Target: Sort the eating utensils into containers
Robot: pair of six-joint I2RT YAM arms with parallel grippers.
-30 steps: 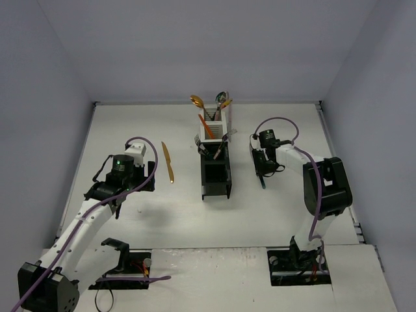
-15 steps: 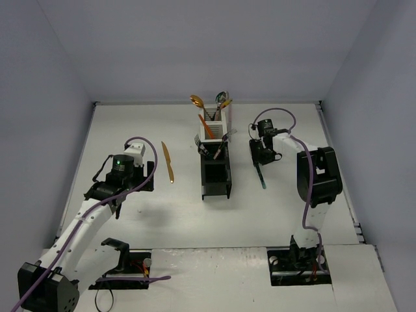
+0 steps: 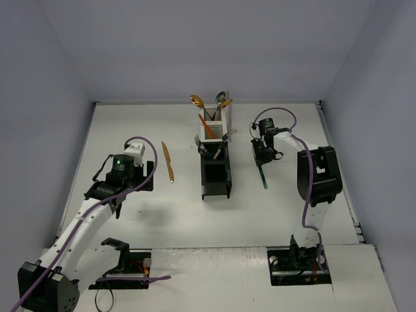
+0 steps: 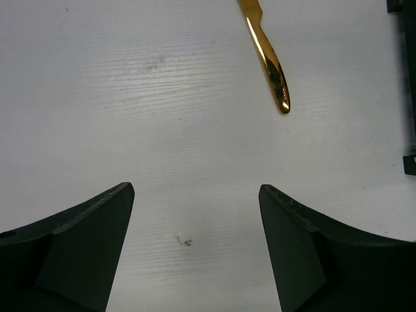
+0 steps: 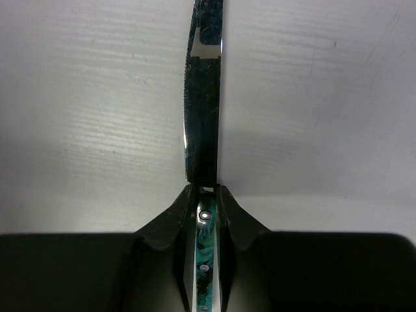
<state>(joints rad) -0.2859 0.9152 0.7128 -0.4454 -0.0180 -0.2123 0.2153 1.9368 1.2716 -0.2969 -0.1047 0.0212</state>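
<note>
- Right gripper (image 5: pixel 206 192) is clamped on the teal knife (image 5: pixel 205 117) at its handle, blade pointing out ahead, just right of the containers (image 3: pixel 215 170)
- Whether the blade touches the table (image 3: pixel 130 130), can't tell
- Left gripper (image 4: pixel 195 195) is spread wide, nothing between the fingers, held well above the table
- Gold knife (image 4: pixel 268 62) lies flat just ahead of it, left of the bins
- Gold spoon (image 3: pixel 195 101) and others stand in the far bins
</note>
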